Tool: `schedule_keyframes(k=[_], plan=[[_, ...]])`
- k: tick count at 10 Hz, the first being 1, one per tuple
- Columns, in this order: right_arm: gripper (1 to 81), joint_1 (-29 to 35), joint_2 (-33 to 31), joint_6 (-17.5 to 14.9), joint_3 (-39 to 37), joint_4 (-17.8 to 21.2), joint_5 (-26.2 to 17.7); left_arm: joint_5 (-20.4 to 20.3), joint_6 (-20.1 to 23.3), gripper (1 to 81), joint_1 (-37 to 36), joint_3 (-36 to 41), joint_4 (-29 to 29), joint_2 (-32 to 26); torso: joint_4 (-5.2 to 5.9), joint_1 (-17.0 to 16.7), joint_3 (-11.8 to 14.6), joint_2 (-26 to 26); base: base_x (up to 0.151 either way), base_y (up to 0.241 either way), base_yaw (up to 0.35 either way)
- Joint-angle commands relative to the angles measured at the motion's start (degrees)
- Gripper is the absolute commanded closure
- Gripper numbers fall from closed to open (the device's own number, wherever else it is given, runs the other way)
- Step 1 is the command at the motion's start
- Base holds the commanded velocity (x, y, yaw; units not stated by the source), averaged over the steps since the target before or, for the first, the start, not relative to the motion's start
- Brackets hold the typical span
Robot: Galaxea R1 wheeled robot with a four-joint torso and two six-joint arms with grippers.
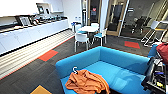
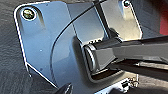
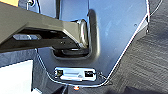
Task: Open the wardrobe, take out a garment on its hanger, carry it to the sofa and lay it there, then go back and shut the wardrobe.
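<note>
I saw the orange garment (image 1: 87, 83) lying crumpled on the blue sofa (image 1: 117, 62) seat, toward its seven o'clock corner, its white hanger hook (image 1: 74, 70) sticking up.

The sofa (image 1: 120, 72) seat lies bare right of the garment (image 1: 86, 82), which covers its left end. High back and sides wall it in; dark carpet (image 1: 32, 72) opens leftward.
</note>
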Motion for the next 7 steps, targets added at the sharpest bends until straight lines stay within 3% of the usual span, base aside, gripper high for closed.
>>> schedule_keyframes(k=[1,3,5,7], plan=[[1.0,0.7,0.2,-0.1,-0.3,-0.4,-2.7,2.2,0.4,1.0,-1.7,0.0,0.7,0.0,0.0,0.0,0.0,0.0,0.0,0.0,0.304],[1.0,0.8,0.2,0.1,-0.2,-0.4,-4.4,2.3,0.8,1.0,-1.6,0.0,0.7,0.2,0.0,0.0,0.0,0.0,0.0,0.0,0.304],[1.0,1.5,0.3,0.6,0.0,0.0,-9.2,2.3,1.0,1.0,-1.6,0.0,0.7,0.3,0.0,0.0,0.0,0.0,0.0,0.0,0.305],[1.0,1.5,0.3,0.7,0.4,0.1,-9.9,2.3,1.0,1.0,-1.5,0.0,0.7,0.1,0.0,0.0,0.0,0.0,0.0,0.0,0.305]])
